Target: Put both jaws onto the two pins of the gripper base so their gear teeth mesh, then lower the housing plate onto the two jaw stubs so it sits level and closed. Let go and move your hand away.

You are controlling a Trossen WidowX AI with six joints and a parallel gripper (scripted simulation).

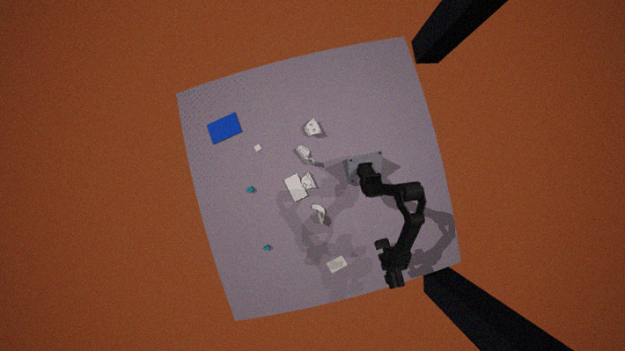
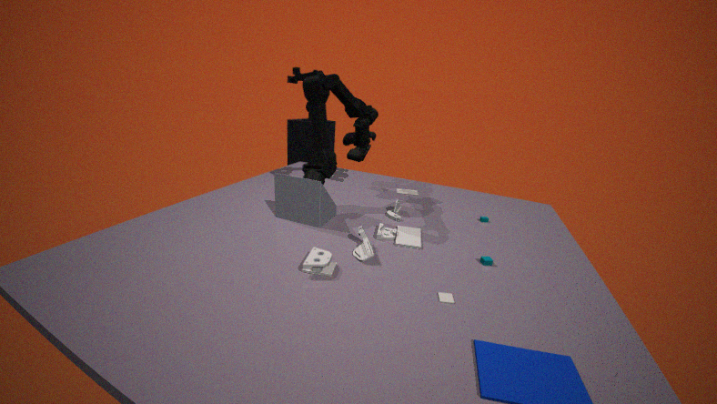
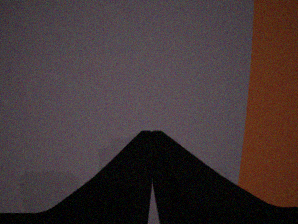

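Observation:
My gripper (image 1: 395, 280) (image 2: 358, 154) (image 3: 151, 141) is shut and empty, high over the table near its edge, away from the parts. The white gripper base (image 1: 307, 180) (image 2: 387, 231) lies against a flat white rectangular plate (image 1: 296, 187) (image 2: 408, 237); its pins are too small to make out. One white jaw (image 1: 303, 151) (image 2: 363, 250) lies to one side of the base, the other white jaw (image 1: 318, 209) (image 2: 393, 215) on the opposite side. Both are apart from it. The white housing plate (image 1: 312, 127) (image 2: 318, 257), showing two holes, stands apart beyond the first jaw.
A blue pad (image 1: 224, 128) (image 2: 527, 373), a small white square (image 1: 257, 147) (image 2: 446, 297), two teal blocks (image 1: 251, 189) (image 1: 268, 248) (image 2: 486, 260) (image 2: 484, 219) and a pale rectangle (image 1: 336, 264) (image 2: 407, 191) lie on the table. The grey arm mount (image 2: 298, 198) stands beside the parts.

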